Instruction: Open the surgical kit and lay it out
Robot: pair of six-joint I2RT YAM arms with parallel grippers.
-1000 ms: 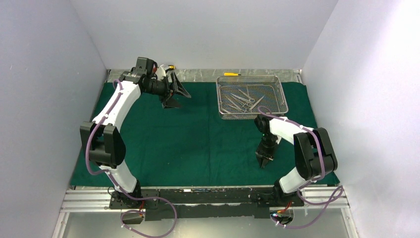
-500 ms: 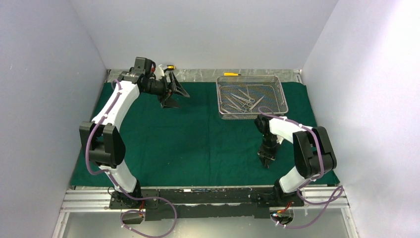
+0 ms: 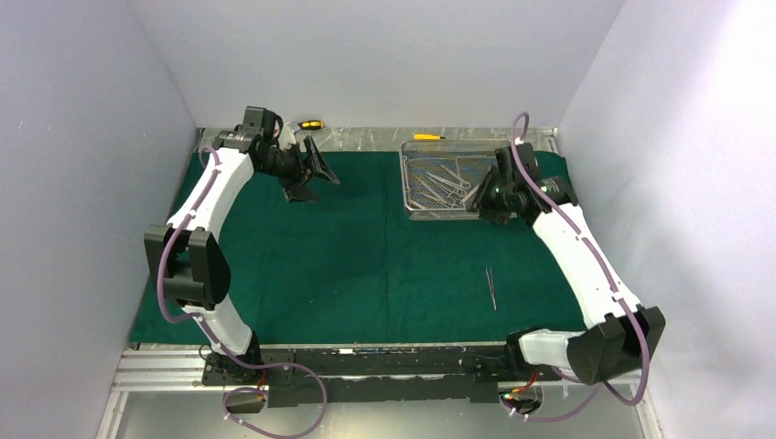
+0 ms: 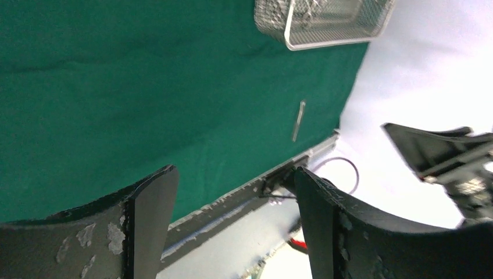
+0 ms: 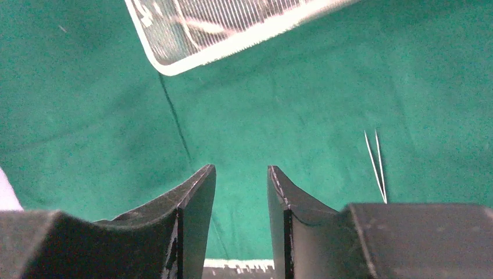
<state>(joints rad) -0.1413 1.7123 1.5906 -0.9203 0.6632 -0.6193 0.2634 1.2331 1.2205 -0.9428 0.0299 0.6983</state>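
From above, the green cloth [image 3: 366, 247] lies spread flat over the counter [image 3: 366, 137]. The mesh tray [image 3: 467, 216] sits at its far right, holding a clutter of steel instruments [image 3: 447, 181]. One pair of tweezers [image 3: 491, 287] lies alone on the cloth, near right. The left tool [image 3: 311, 174] hangs over the far left. The right tool [image 3: 483, 203] is just beside the tray's near right corner.

The left wrist view shows its tool spread wide, empty.

The right wrist view shows its tool parted, nothing between.
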